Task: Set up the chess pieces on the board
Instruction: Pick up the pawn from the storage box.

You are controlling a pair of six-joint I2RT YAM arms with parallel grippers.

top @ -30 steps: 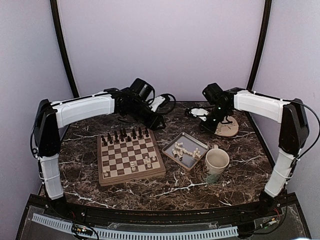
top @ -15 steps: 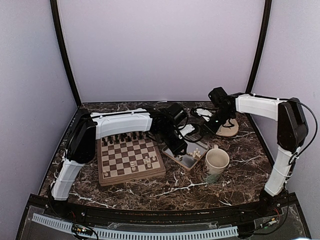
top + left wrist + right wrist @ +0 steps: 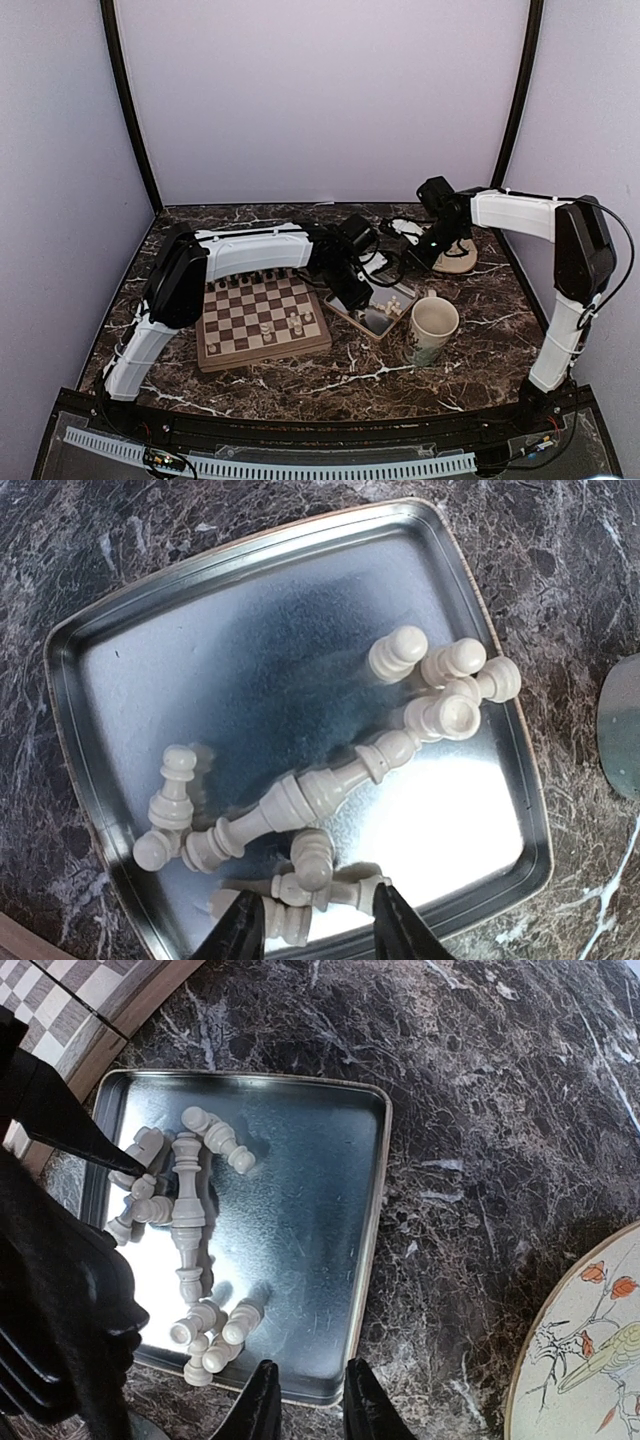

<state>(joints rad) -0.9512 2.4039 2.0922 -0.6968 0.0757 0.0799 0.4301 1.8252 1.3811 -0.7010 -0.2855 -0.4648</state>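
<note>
the marble table (image 3: 300, 375) carries the board (image 3: 240, 305) on the left, with a grey tray (image 3: 250, 650) just beside it. the left gripper (image 3: 315, 915) is half open low over the tray, and lying chess pieces (image 3: 320, 785) are between its fingers. the right gripper (image 3: 310, 1385) hangs above with a narrow gap and holds nothing.

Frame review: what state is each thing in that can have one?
left claw: open, over the tray
right claw: slightly open, empty
chess pieces in tray: mostly lying on their sides
board: flat, a few white pieces standing on it
mug: upright
</note>
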